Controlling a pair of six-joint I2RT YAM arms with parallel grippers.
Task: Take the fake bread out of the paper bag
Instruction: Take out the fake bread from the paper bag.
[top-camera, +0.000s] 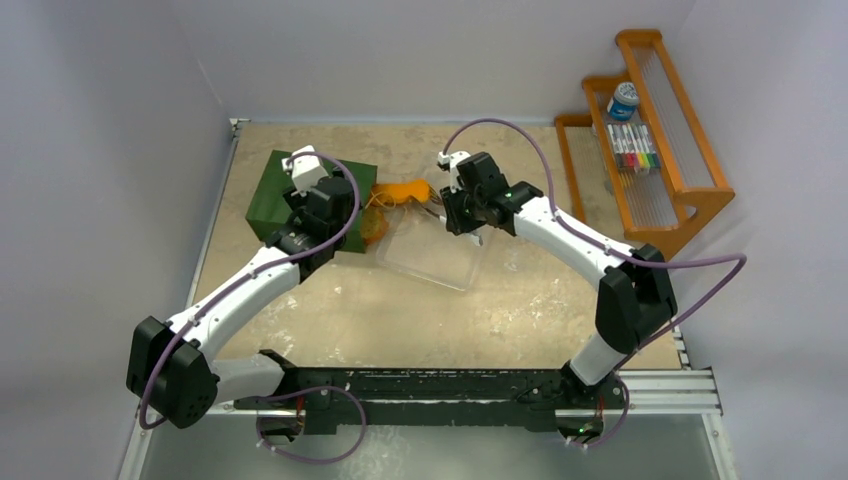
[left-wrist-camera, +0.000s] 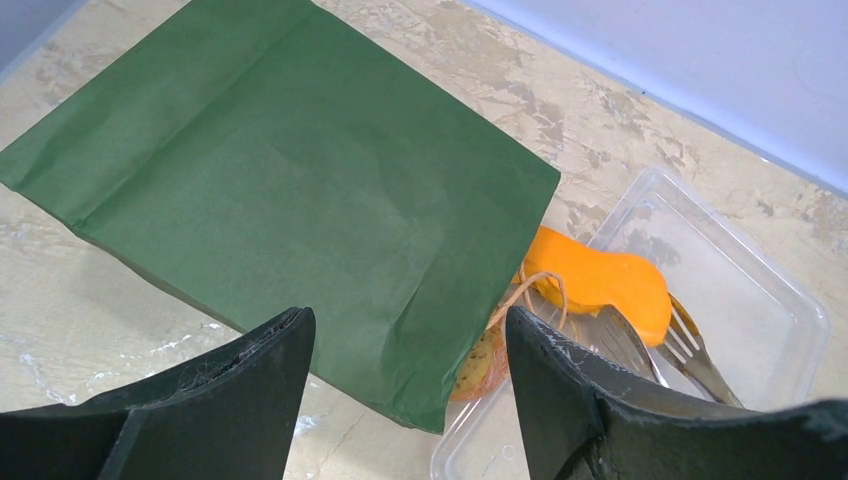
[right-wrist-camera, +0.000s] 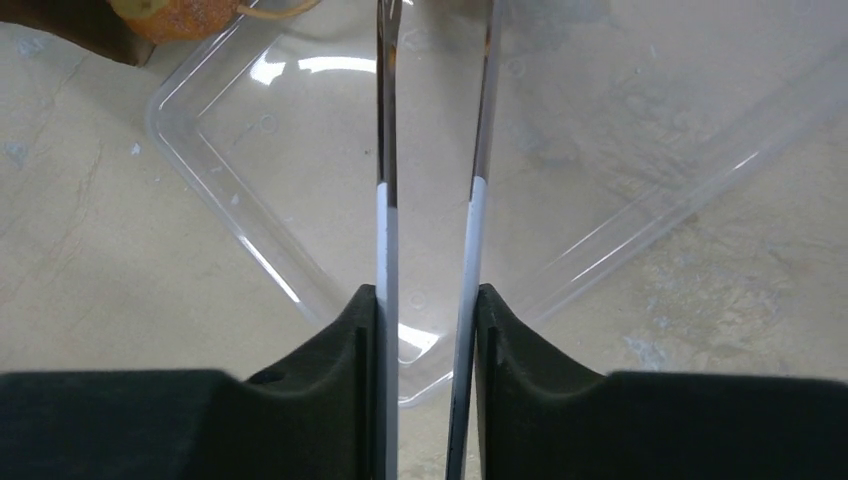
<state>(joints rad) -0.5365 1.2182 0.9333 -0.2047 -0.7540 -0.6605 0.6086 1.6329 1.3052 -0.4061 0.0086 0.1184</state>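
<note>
Right gripper (right-wrist-camera: 428, 300) clamps the metal tongs (right-wrist-camera: 386, 200) over the clear tray (right-wrist-camera: 290, 160). Left gripper (left-wrist-camera: 408, 322) hangs released above the paper bag (left-wrist-camera: 280, 170), fake bread (left-wrist-camera: 600, 282) at its mouth.

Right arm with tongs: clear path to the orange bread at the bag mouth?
Likely yes. The orange bread lies uncovered over the clear tray, tips of the tongs in the right tool beside it; only a string handle loops across one end.

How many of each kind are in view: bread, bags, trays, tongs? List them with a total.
bread: 2, one orange, one brown at the bag's mouth
bag: 1
tray: 1
tongs: 1
total: 5
</note>
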